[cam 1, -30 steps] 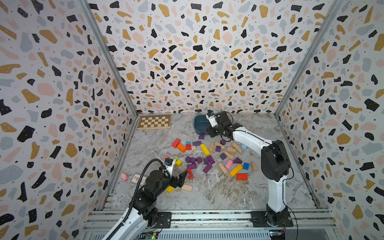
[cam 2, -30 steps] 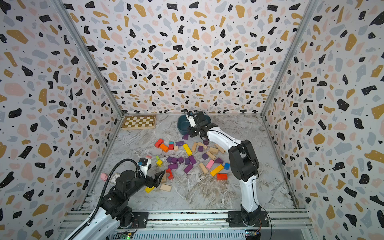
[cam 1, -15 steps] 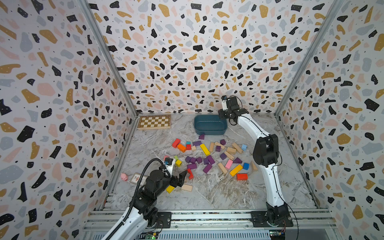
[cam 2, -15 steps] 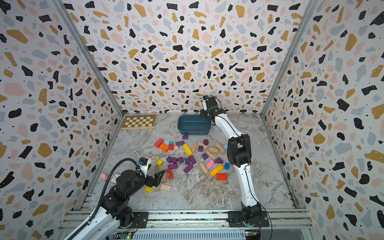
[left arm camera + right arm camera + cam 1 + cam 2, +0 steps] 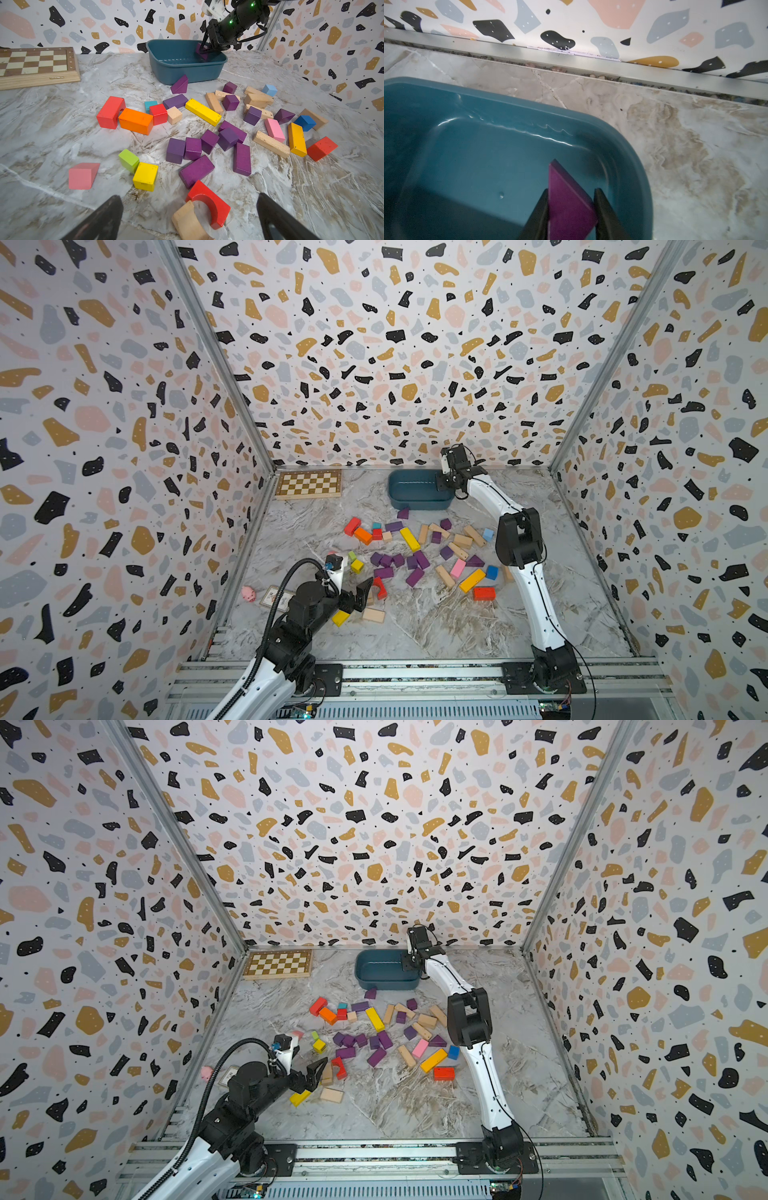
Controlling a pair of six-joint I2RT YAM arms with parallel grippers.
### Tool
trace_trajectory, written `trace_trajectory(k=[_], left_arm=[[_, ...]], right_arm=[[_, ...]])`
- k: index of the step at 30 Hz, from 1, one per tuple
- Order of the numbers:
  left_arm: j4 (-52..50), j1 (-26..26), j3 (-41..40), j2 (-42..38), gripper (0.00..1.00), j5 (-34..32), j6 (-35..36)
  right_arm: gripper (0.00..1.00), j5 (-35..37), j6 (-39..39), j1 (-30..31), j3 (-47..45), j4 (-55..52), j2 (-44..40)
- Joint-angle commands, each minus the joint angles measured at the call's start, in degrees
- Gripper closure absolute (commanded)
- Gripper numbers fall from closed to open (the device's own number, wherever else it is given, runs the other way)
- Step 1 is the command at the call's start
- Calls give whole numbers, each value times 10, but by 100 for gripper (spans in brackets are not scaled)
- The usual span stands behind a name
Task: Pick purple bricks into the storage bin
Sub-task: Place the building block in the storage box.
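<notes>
In both top views the storage bin [image 5: 422, 502] sits near the back wall, beside the chessboard [image 5: 309, 484]. The right gripper [image 5: 444, 483] hangs over the bin's right end. The purple bricks [image 5: 399, 568] lie scattered on the marble table [image 5: 415, 635] among blocks of other colours. They are apart from the bin, save 1 wedge just in front of its near wall. The left gripper [image 5: 357, 597] hovers low at the near edge of the pile, spread wide and empty.

From the left wrist we look across the pile. The left gripper's 2 fingers [image 5: 104, 216] frame a red arch [image 5: 204, 190] without touching it. Beyond, the right gripper dips inside the bin's rim with a held wedge [image 5: 201, 53] pinched between its jaws.

The right wrist view settles it: the jaws are clamped across the held wedge's edges. It sits inside the walls near a rounded corner and is not yet let go. Whether it touches the floor we cannot tell. The part of the bin shown holds no other brick.

We judge these bricks to be light, stiff painted wood, matte and so not very slippery, and not fragile, so a short drop should do no harm. Cubes and bars offer parallel faces to almost any grip. Wedges want the 2 flat sides, never the slope, which would likely squirt out.
</notes>
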Motion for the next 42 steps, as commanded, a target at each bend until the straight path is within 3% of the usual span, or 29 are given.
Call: trace_trajectory(k=[1,12,28,34,38,42], left_arm=[[17,-1,-1,-4,1,-11,-6],[21,-1,0,5,1,-21,-8],[18,-2,1,1,1,-21,-8],[9,-1,-1,-18,1,-27,-11],[3,-2,-6,-33,1,-29,-12],[-3,-2,-6,-39,1,-33,-16]], right_arm=[[89,3,14,-1,29,-1,1],[83,7,15,-5,29,6,9],[46,7,-4,-5,29,15,-21],[42,2,-15,5,27,12,-53],[39,-4,-31,22,-5,17,-91],[38,-18,-47,40,-95,46,-148]])
